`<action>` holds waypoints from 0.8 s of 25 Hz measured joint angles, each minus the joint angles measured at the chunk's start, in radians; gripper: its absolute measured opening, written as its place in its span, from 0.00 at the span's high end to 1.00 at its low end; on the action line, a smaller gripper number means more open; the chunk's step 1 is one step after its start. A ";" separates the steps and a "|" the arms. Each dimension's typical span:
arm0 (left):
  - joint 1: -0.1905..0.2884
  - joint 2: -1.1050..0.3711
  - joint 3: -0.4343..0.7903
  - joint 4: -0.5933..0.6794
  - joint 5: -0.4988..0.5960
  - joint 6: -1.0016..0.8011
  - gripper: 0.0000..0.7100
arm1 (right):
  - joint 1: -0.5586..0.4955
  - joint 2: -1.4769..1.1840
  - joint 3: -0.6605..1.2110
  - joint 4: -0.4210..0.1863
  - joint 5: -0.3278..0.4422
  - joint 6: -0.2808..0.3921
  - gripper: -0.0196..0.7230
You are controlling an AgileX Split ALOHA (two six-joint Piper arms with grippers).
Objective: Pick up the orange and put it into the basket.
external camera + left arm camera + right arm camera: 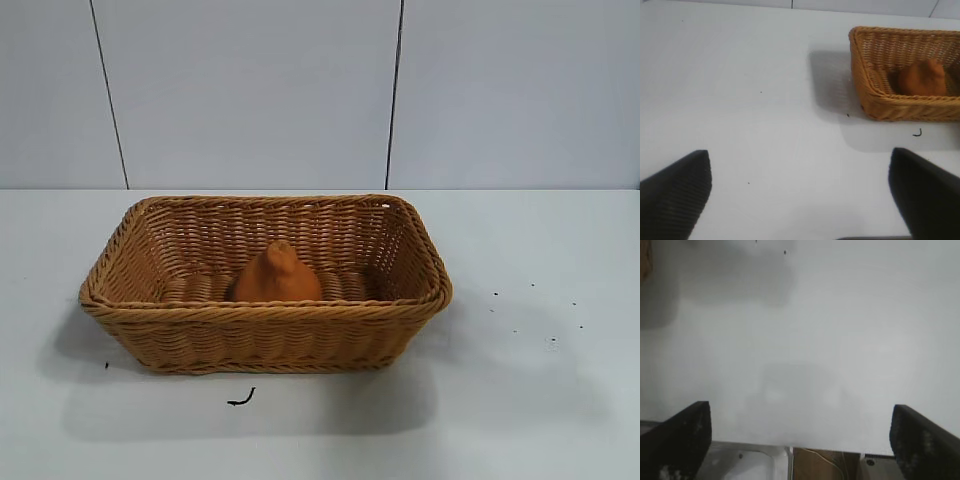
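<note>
- We see the left gripper (800,200) over bare table (740,100), its fingers (677,190) spread wide with nothing between them.
- Ahead of it and off to one side stands the basket (875,100) — well apart from the fingers.
- The orange (277,275) sits inside the basket (260,312), on its floor near the middle, knobby top up.
- A small dark curl (241,399) lies on the table just beside the basket's near wall.
- The right gripper (800,440) hangs over the table edge — fingers (680,435) wide apart, empty; only a sliver of the basket shows far ahead of it.
</note>
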 joint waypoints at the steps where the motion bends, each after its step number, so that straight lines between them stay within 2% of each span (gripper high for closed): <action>1: 0.000 0.000 0.000 0.000 0.000 0.000 0.02 | 0.000 -0.042 0.050 0.000 -0.011 -0.006 0.04; 8: 0.000 0.000 0.000 0.000 0.000 0.000 0.02 | 0.000 -0.396 0.365 0.000 -0.180 -0.068 0.04; 10: 0.000 0.000 0.000 0.000 0.000 0.000 0.02 | 0.000 -0.507 0.412 -0.001 -0.177 -0.074 0.04; 20: 0.000 0.000 0.000 0.000 0.000 0.000 0.02 | 0.000 -0.941 0.420 0.000 -0.193 -0.075 0.04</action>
